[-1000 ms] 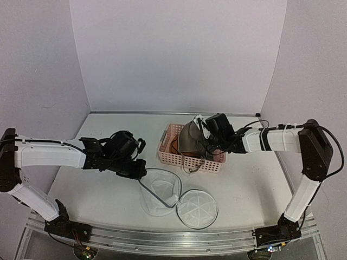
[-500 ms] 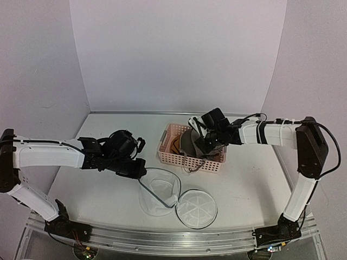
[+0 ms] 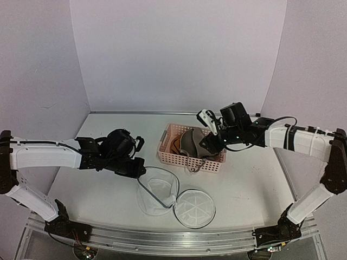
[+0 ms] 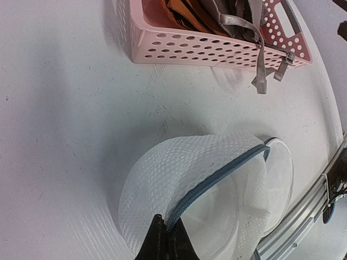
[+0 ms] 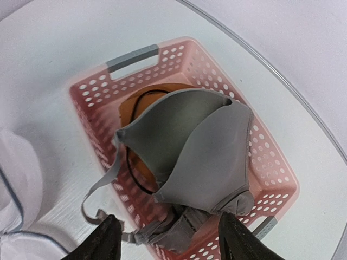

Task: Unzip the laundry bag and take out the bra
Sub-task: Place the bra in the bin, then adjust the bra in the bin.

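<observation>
well, bra (image 5: 195, 146) lies in the basket (image 5: 269, 162) (right gripper (image 5: 171, 239) parted above).

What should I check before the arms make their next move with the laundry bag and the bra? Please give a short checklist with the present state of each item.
1. Laundry bag unzipped: ok. Its round lid lies open on the table beside it.
2. Bra out of the bag: ok. It lies in the pink basket.
3. Right gripper free of the bra: ok. Its jaws stand apart with nothing clamped between them.
4. Left gripper holding the bag: ok. It is shut on the zip rim.
5. Bra wholly inside the basket: not ok. A grey strap hangs over the basket wall.
</observation>
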`<state>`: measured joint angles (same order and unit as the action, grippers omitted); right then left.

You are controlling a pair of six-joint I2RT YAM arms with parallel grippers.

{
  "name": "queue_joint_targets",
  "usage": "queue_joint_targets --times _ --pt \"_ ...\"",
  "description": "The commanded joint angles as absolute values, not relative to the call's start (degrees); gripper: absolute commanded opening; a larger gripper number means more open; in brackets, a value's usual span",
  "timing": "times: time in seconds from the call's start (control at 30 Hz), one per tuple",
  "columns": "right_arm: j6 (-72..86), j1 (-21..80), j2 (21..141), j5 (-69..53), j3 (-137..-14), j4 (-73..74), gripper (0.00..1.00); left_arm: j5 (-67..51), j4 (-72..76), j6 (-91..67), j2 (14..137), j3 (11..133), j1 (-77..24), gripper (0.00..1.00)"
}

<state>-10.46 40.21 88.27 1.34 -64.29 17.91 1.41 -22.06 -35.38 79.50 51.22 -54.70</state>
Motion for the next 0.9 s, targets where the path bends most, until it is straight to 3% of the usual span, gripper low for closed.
queue_joint_targets --times 0.0,0.17,0.4,0.87 --pt "-16.17 40.36 80.72 -8.58 -54.76 10.81 0.59 2.06 -21.77 -34.13 77.6 51.7 -54.4 0.0" --pt "-27.01 45.19 75.34 -9.17 -42.69 -2.86 0.58 2.21 -21.77 -34.12 77.87 51.68 -54.4 0.0" --pt "-36.81 50.61 77.87 -2.47 -32.67 -21.22 0.59 2.33 -21.83 -34.02 77.6 50.86 -54.43 0.0" --pt "-44.42 53.99 98.45 16.42 -38.13 -33.53 0.47 2.16 -21.81 -34.01 77.5 50.3 -54.45 0.0"
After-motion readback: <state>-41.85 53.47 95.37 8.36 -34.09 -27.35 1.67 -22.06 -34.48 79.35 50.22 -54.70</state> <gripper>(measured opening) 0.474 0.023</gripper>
